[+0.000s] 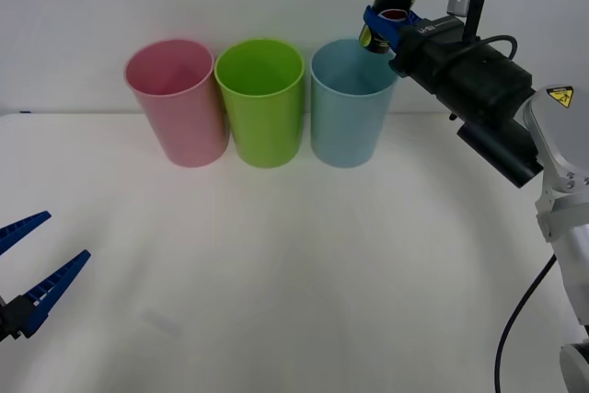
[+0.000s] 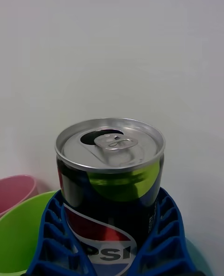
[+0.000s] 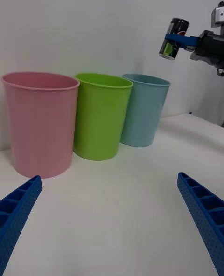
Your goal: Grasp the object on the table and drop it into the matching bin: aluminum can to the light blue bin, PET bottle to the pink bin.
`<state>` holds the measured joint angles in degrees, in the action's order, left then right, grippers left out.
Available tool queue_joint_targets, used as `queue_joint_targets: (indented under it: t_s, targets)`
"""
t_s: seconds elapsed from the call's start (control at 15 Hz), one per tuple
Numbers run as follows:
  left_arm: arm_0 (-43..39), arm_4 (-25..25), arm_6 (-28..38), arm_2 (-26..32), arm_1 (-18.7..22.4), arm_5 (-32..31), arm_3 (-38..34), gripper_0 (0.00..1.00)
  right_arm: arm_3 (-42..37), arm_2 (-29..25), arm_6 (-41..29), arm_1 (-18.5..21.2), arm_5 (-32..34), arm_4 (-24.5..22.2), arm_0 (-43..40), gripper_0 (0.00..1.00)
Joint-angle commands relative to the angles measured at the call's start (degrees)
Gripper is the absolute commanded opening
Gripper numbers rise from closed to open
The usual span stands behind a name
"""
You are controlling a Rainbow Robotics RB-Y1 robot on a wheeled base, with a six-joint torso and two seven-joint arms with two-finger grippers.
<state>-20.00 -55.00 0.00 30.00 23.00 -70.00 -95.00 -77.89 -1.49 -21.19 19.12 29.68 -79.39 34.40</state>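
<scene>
The aluminum can (image 1: 394,6), dark with a silver top and a red, white and blue logo, is held in the air by my right gripper (image 1: 385,20), which is shut on it. It hangs tilted just above the right rim of the light blue bin (image 1: 348,103). The right wrist view shows the can (image 2: 112,182) between the blue fingers (image 2: 56,238). The left wrist view has the can (image 3: 173,38) above and beyond the light blue bin (image 3: 142,110). The pink bin (image 1: 177,100) stands at the left of the row. My left gripper (image 1: 32,269) waits open well above the table's near left.
A lime green bin (image 1: 261,100) stands between the pink and light blue bins, all three touching in a row at the back of the white table (image 1: 294,283). A plain wall rises right behind them. The right arm reaches in from the right.
</scene>
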Motion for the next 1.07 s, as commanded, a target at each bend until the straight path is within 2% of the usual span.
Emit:
queue_joint_targets:
  t_s: [0.07, 0.4, 0.73, 0.8, 0.87, 0.93, 1.07]
  targets:
    - [0.00, 0.00, 0.00, 0.00, 0.00, 0.00, 0.00, 1.00, 5.03, -0.27, 0.79, -2.77, -2.79, -3.40, 3.40, 0.00]
    - [0.00, 0.00, 0.00, 0.00, 0.00, 0.00, 0.00, 1.00, 11.70, 0.09, 2.73, -5.06, -4.55, -5.16, 7.09, 0.00]
    - [0.00, 0.00, 0.00, 0.00, 0.00, 0.00, 0.00, 1.00, 11.79, 0.44, 3.61, -5.41, -4.81, -5.60, 7.18, 0.00]
    - [0.00, 0.00, 0.00, 0.00, 0.00, 0.00, 0.00, 1.00, 11.79, 0.44, 3.70, -5.41, -4.81, -5.60, 7.18, 0.05]
    - [0.00, 0.00, 0.00, 0.00, 0.00, 0.00, 0.00, 1.00, 11.79, 0.44, 3.78, -5.41, -4.81, -5.60, 7.18, 0.59]
    - [0.00, 0.00, 0.00, 0.00, 0.00, 0.00, 0.00, 1.00, 11.88, 0.35, 4.05, -5.41, -4.72, -5.60, 7.18, 1.00]
    - [0.00, 0.00, 0.00, 0.00, 0.00, 0.00, 0.00, 1.00, 11.79, 0.26, 4.66, -5.32, -4.72, -5.60, 7.18, 1.00]
